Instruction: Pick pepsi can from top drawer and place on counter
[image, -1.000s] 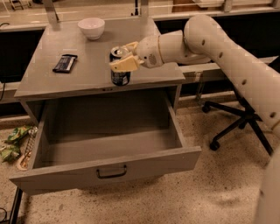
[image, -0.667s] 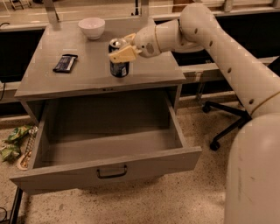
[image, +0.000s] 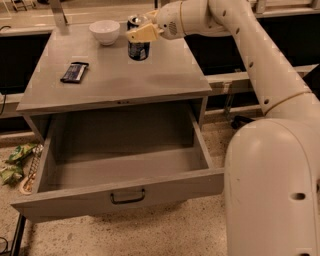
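The pepsi can (image: 138, 51), dark blue with a silver top, is held upright above the back middle of the counter (image: 115, 77). Its base is several centimetres above the surface. My gripper (image: 142, 26) reaches in from the right and is shut on the can's upper half, with a tan finger (image: 144, 33) across its front. The top drawer (image: 120, 186) is pulled fully open below the counter. It is empty, and its dark bar handle (image: 127, 196) shows on the front panel.
A white bowl (image: 105, 31) sits at the back of the counter, left of the can. A flat black packet (image: 74, 71) lies on the counter's left side. Green wrappers (image: 12, 162) lie on the floor at left. My arm's large white body (image: 272, 190) fills the right foreground.
My gripper has carried the can from near the counter's front edge toward the back, close to the white bowl. The drawer has stayed open.
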